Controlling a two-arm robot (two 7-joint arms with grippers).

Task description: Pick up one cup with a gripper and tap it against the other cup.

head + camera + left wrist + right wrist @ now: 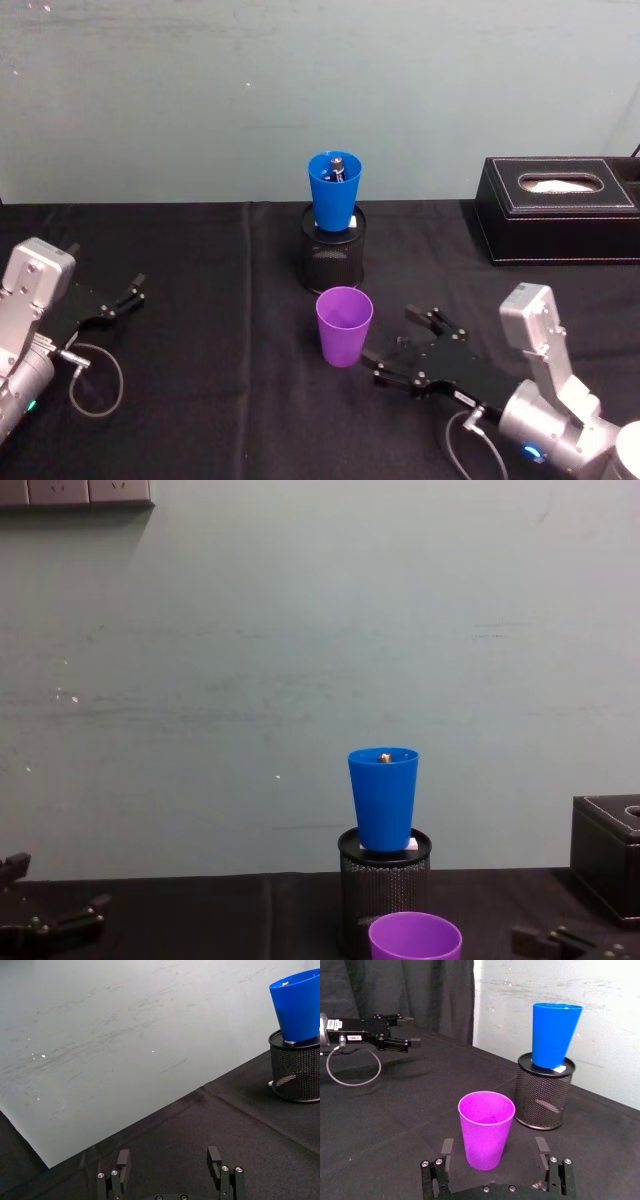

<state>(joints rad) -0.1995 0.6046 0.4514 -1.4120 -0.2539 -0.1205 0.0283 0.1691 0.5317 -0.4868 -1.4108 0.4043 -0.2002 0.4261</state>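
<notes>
Two cups on the table, one purple and one blue. The purple cup (344, 325) stands upright, mouth up, on the black tablecloth (200, 400), near the front and about central. The blue cup (334, 195) is farther back, upright, perched on top of the single black mesh holder (333, 260). Purple stands just in front of the holder with a gap between them. Something small and dark sits inside the blue cup; what it is, I cannot tell.

Two grippers, both low over the cloth. The right gripper (392, 337) comes in from the right and points at the purple cup, its two fingers spread wide. From the right wrist camera, the purple cup (486, 1130) stands in line with the gap between those fingers (447, 1146), and neither finger touches it. From the head view the nearer fingertip is just beside the cup's base. Whether the cup is inside the span or just ahead of it, I cannot tell.

The left gripper (130, 295) sits parked at the far left, well apart from both cups, with its fingers (123, 1160) parted and nothing between them.

One black tissue box (555, 225) is at the back right, with white tissue showing at its slot.
</notes>
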